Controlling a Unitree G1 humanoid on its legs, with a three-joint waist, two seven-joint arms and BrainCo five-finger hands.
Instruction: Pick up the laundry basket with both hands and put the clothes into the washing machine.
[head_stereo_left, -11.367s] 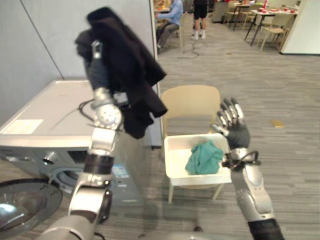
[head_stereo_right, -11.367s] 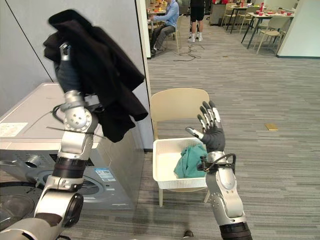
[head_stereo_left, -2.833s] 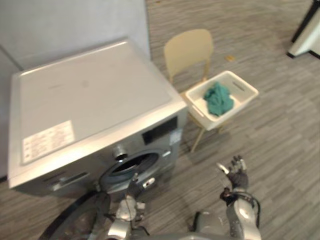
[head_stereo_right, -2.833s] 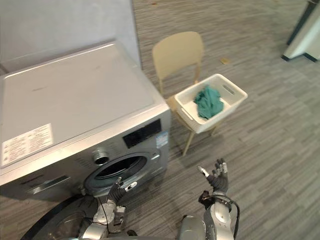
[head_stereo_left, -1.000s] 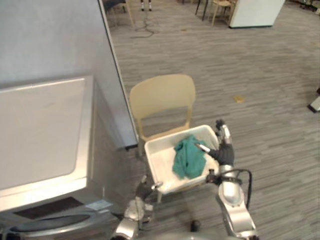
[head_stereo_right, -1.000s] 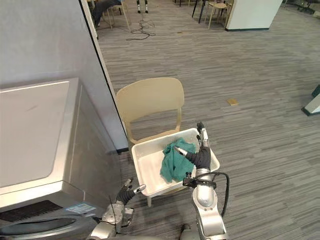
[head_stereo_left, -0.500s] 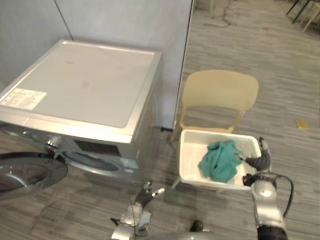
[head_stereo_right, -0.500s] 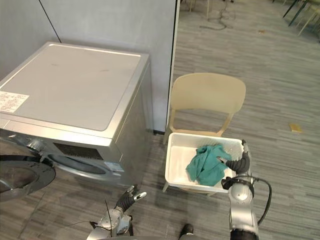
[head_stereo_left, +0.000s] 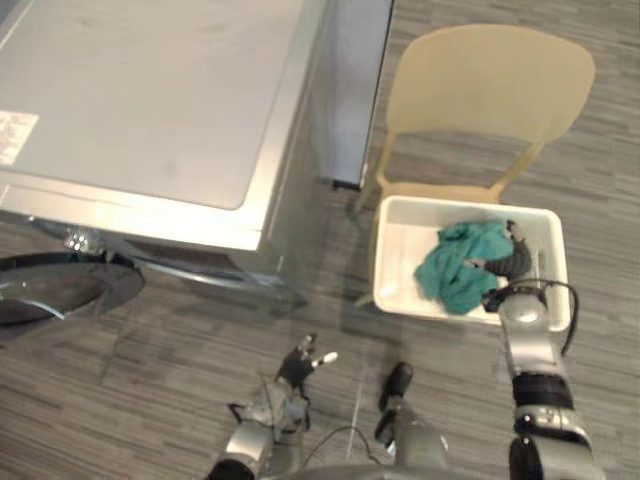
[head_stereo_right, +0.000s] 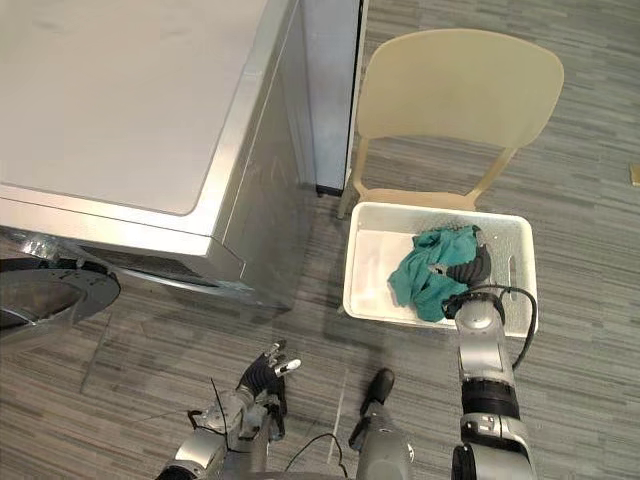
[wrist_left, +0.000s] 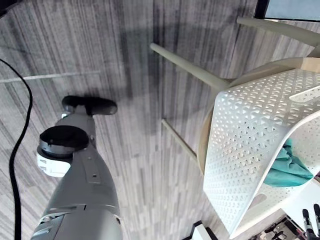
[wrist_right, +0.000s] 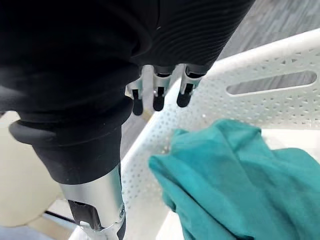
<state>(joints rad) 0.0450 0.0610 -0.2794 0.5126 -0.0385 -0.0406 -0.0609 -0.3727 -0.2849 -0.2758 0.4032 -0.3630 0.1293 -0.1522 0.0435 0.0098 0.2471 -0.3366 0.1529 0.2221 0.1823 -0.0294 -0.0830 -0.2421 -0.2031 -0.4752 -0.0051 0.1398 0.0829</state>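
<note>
White perforated plastic laundry basket (head_stereo_left: 398, 262) on beige chair (head_stereo_left: 485, 90) seat, beside silver washing machine (head_stereo_left: 150, 110). Crumpled teal garment (head_stereo_left: 452, 280) inside, near the middle. Right hand (head_stereo_left: 512, 262) over garment, fingers loose, gripping nothing. Left hand (head_stereo_left: 297, 368) low, fingers spread.

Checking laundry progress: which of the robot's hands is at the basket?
The right hand, above the white basket by the teal cloth; the left hand is low over the floor, apart from the basket.
</note>
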